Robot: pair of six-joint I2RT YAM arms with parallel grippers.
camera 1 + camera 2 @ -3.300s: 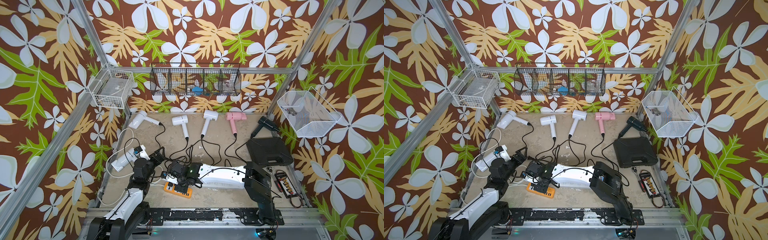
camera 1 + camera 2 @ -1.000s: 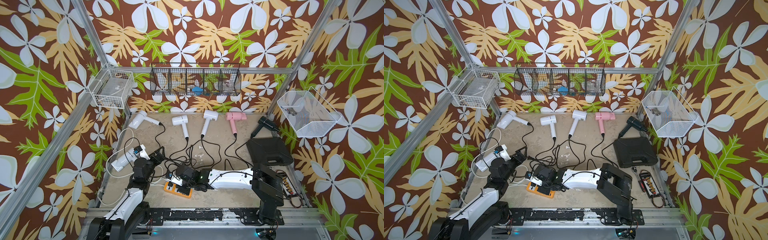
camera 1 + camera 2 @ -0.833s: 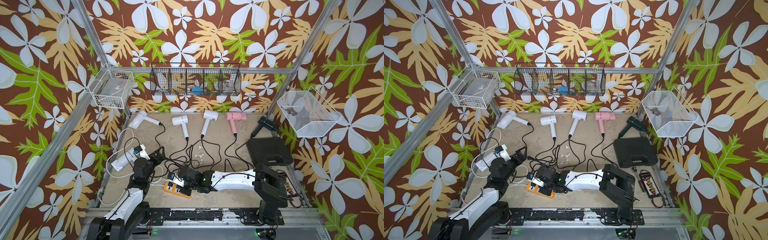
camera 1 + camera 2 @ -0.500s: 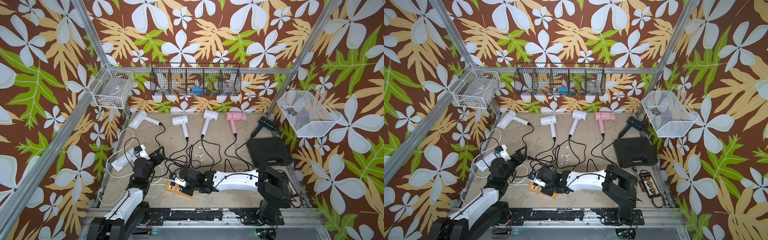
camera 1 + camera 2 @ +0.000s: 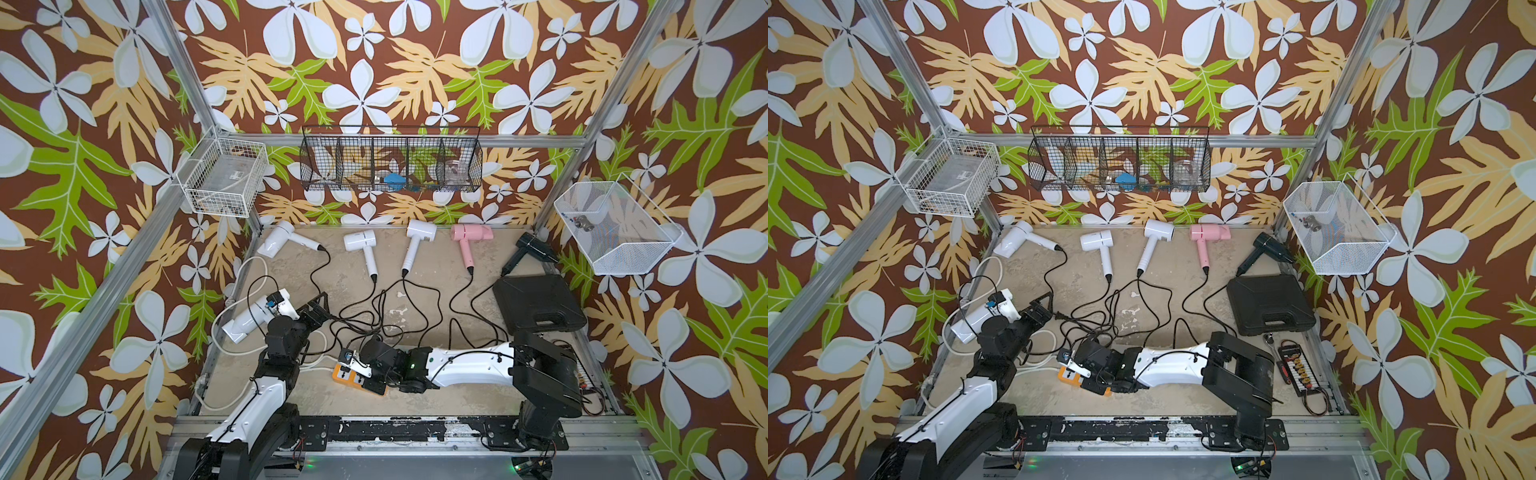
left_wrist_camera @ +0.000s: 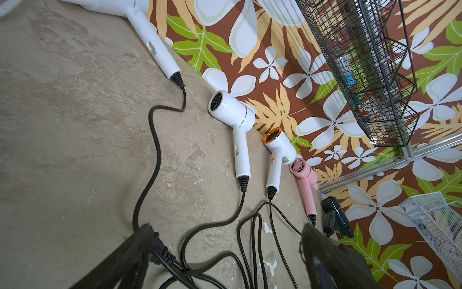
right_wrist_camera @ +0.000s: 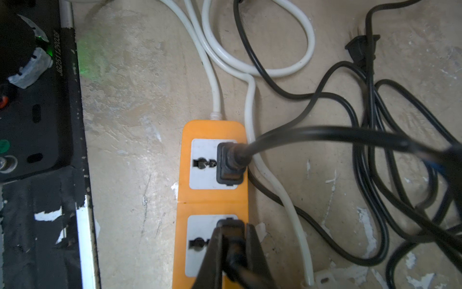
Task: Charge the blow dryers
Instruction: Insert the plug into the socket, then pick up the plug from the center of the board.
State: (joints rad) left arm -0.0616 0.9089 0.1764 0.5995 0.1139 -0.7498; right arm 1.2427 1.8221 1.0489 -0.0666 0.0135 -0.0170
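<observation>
Here, left of the orange power strip (image 7: 212, 199) and a little beyond it, the left claw (image 5: 319, 303) hangs well above the worktop (image 5: 438, 262). Its jaws are wide apart with nothing between them. The left wrist view shows a loose black plug (image 6: 162, 254) lying just beside one finger.

On the strip itself, a seated black plug (image 7: 228, 162) fills the socket nearest the strip's white lead. The right claw (image 7: 231, 247) is clamped on a held black plug (image 7: 230, 225) at the next socket along. Whether that plug is fully in cannot be told.

Beyond the strip, a row lies along the back wall, its black cords trailing back toward the strip in a tangle: the leftmost white blow dryer (image 5: 282, 243), the second white blow dryer (image 5: 360, 241), the third white blow dryer (image 5: 420, 232), the pink blow dryer (image 5: 471, 233) and the black blow dryer (image 5: 532, 248).

Right of the strip and beyond it lies a closed black case (image 5: 536, 305), near the black dryer's handle.
</observation>
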